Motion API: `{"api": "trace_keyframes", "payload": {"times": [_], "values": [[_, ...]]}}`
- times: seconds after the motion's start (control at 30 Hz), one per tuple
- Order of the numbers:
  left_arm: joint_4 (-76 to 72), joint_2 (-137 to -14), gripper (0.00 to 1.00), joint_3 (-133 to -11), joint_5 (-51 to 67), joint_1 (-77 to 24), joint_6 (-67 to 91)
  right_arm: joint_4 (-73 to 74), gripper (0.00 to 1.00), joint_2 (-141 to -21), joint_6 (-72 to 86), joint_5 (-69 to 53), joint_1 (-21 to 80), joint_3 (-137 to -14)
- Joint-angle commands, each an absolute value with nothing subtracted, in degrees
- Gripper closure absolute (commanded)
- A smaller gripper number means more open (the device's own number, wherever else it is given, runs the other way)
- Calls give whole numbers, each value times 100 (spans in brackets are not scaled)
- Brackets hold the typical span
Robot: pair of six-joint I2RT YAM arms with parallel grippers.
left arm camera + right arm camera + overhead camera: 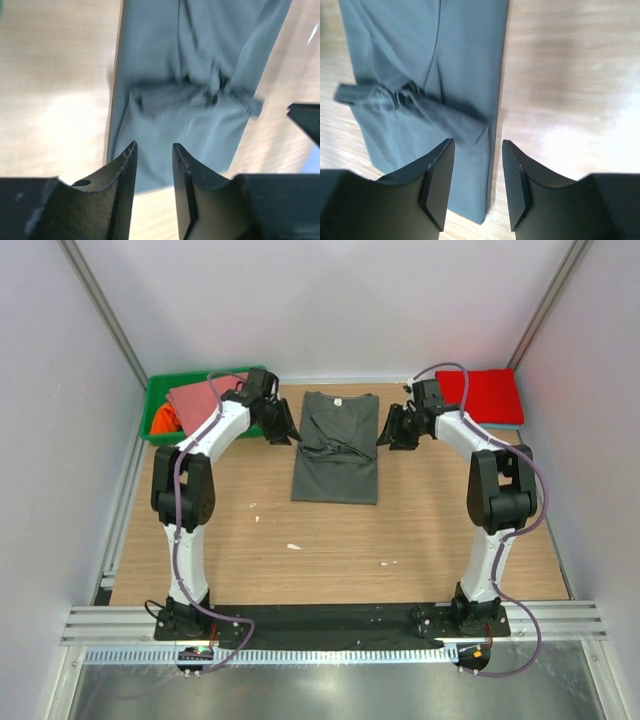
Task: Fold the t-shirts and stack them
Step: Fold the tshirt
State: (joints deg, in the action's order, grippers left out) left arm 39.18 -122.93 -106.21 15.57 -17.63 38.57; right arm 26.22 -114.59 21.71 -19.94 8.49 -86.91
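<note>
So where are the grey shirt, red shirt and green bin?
grey shirt (336, 468), top view, lower front panel.
red shirt (490, 395), top view, middle of folded cloth.
green bin (160, 392), top view, bare left corner.

Robot lab test cell, not a home. Left arm (185, 490) and right arm (500, 490) are bolted to a black base plate (330, 618) at the near edge of a wooden desk (330, 540). Plain white panel walls (330, 300) box it in on three sides, held by aluminium frame posts (105, 310). Aluminium rails (110, 625) and a slotted cable duct (330, 654) run along the front. Purple cables (176, 540) run along the arms. Green plastic bin (152, 400) sits in the back left corner.
</note>
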Motion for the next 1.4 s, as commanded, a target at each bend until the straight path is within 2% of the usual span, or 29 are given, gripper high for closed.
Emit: {"api": "trace_keyframes", "payload": {"times": [0.0, 0.17, 0.27, 0.47, 1.0, 1.23, 1.37], "values": [[4026, -11637, 66, -9846, 1502, -2055, 3428, 2734, 51, -10758, 1784, -1416, 1395, -8316], [3323, -11575, 74, -9168, 1924, -2478, 3734, 2085, 58, -10643, 2574, -599, 2222, -7779], [3024, -11733, 75, -9149, 1872, -2672, 3858, 1978, 59, -10757, 2882, 304, 2662, -7848], [2856, -12252, 76, -9501, 1802, -2725, 4051, 2117, 59, -11223, 2900, 1063, 2927, -8121], [2769, -12867, 76, -10308, 1661, -2716, 4184, 2100, 56, -11663, 2602, 1652, 2918, -8569], [3005, -13446, 75, -11116, 1740, -2637, 4113, 2214, 55, -12242, 2479, 1766, 2874, -9306], [3190, -13186, 71, -10857, 1793, -2531, 4289, 2443, 54, -12480, 2408, 1784, 2725, -9878]]}}
